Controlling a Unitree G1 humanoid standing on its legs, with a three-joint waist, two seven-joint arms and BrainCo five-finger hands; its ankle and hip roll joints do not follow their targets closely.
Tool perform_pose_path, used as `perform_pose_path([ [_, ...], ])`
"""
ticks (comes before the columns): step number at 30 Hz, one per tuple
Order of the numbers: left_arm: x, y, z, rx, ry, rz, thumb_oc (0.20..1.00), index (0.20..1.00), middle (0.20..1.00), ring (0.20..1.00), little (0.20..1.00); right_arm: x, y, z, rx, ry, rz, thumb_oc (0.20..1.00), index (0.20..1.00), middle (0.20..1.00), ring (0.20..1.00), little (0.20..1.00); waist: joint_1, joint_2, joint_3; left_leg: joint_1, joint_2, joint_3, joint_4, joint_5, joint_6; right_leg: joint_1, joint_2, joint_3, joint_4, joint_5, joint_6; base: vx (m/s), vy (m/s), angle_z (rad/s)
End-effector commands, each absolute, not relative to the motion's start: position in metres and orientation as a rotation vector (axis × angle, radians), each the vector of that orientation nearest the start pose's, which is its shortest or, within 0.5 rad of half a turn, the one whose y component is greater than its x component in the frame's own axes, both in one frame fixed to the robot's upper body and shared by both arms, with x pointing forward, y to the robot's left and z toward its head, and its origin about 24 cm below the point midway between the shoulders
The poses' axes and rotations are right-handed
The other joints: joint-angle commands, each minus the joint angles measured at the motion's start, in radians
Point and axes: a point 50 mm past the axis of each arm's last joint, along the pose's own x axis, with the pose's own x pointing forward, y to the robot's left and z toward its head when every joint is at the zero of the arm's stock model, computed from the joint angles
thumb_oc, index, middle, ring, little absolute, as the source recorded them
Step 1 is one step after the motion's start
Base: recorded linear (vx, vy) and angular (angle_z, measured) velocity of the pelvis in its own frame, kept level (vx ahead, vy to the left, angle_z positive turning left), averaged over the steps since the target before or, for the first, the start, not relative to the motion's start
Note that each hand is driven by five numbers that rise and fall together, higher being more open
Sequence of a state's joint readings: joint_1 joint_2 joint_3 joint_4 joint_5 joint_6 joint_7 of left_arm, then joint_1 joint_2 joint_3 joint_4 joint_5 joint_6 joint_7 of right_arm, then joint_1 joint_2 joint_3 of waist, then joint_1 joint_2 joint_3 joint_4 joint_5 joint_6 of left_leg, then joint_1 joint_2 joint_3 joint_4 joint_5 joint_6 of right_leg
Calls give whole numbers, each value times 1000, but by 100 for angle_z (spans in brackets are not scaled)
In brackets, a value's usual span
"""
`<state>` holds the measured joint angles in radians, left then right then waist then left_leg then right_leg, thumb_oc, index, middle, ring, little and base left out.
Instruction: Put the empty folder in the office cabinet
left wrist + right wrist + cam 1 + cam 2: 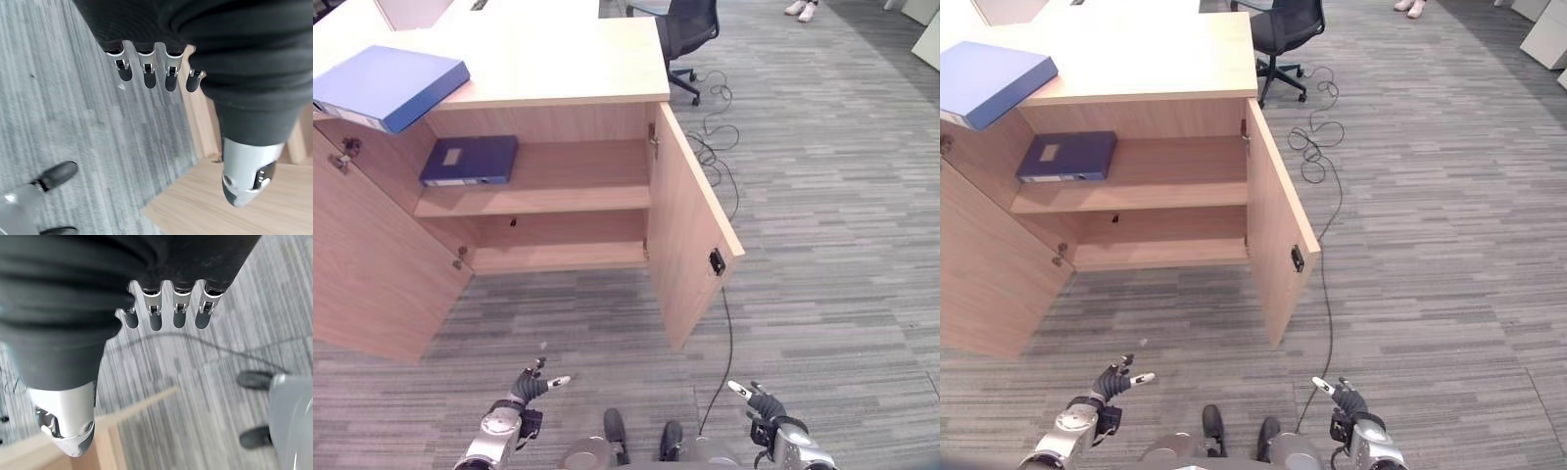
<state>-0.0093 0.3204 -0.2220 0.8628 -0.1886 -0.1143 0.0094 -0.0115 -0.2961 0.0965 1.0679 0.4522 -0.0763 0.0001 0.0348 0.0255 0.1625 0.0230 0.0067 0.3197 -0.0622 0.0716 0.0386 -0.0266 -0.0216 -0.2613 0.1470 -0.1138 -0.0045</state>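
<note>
Two folders show: a light blue folder (386, 85) lies on the cabinet (558, 69) top, a dark folder (470, 161) on its upper shelf. Both doors stand open. Left robot hand (530, 384) and right robot hand (759, 401) hang low, fingers relaxed, empty.

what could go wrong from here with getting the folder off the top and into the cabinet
1. The blue folder overhangs the cabinet top's front edge; a clumsy grab could tip it off.
2. The upper shelf already holds a dark folder, so aim right of it.
3. Both doors stand open; the right door could catch an arm. The left hand and right hand hang low, open and empty.
</note>
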Motion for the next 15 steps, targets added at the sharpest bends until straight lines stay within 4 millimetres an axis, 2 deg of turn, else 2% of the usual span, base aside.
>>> perform_pose_path([
  [1,204,218,-97,205,635,-12,1000,1000,1000,1000,1000,143,-274,-127,80,883,-372,1000,1000,1000,1000,1000,-12,-5,43,-31,23,-107,129,-89,-109,111,-23,94,-133,25,82,-61,27,7],
  [2,206,216,-96,208,626,-16,1000,1000,1000,1000,1000,142,-277,-127,75,886,-382,1000,1000,1000,1000,1000,-11,-6,55,-59,32,-144,173,-88,-130,113,-32,112,-137,27,78,-54,28,4],
  [4,208,214,-95,204,615,-19,1000,1000,1000,1000,1000,141,-279,-126,77,888,-393,1000,1000,1000,1000,1000,-15,-11,64,-84,47,-170,201,-86,-144,118,-44,115,-143,30,78,-38,55,-17],
  [7,209,211,-94,205,606,-27,1000,1000,1000,1000,1000,130,-286,-128,76,918,-428,1000,1000,1000,1000,1000,-23,-18,60,-94,148,-183,180,-37,-156,131,-81,118,-143,23,88,54,146,6],
  [8,205,215,-96,207,619,-13,1000,1000,1000,1000,1000,127,-288,-129,78,922,-435,1000,1000,1000,1000,1000,-22,-13,46,-77,204,-217,116,12,-169,125,-87,130,-131,12,95,175,191,36],
  [10,204,216,-96,210,621,-3,1000,1000,1000,1000,1000,126,-291,-128,68,923,-440,1000,1000,1000,1000,1000,-16,-6,44,-78,246,-309,59,63,-193,118,-89,162,-103,-9,96,190,239,-1],
  [11,204,219,-96,210,625,11,1000,1000,1000,1000,1000,128,-293,-126,66,916,-443,1000,1000,1000,1000,1000,-13,2,48,-82,276,-389,43,102,-212,113,-90,197,-77,-26,98,167,290,-37],
  [12,204,220,-96,209,626,21,1000,1000,1000,1000,1000,129,-294,-126,63,915,-442,1000,1000,1000,1000,1000,-15,6,46,-74,296,-412,22,114,-224,110,-93,211,-64,-38,102,195,418,-45],
  [13,203,222,-97,205,627,29,1000,1000,1000,1000,1000,129,-298,-124,57,915,-451,1000,1000,1000,1000,1000,-20,8,42,-69,337,-402,10,147,-239,106,-112,223,-36,-54,118,159,393,-56],
  [15,206,223,-95,208,619,27,1000,1000,1000,1000,1000,127,-301,-124,49,923,-455,1000,1000,1000,1000,1000,-24,14,38,-69,392,-372,5,192,-253,98,-137,232,10,-79,141,199,534,-42],
])
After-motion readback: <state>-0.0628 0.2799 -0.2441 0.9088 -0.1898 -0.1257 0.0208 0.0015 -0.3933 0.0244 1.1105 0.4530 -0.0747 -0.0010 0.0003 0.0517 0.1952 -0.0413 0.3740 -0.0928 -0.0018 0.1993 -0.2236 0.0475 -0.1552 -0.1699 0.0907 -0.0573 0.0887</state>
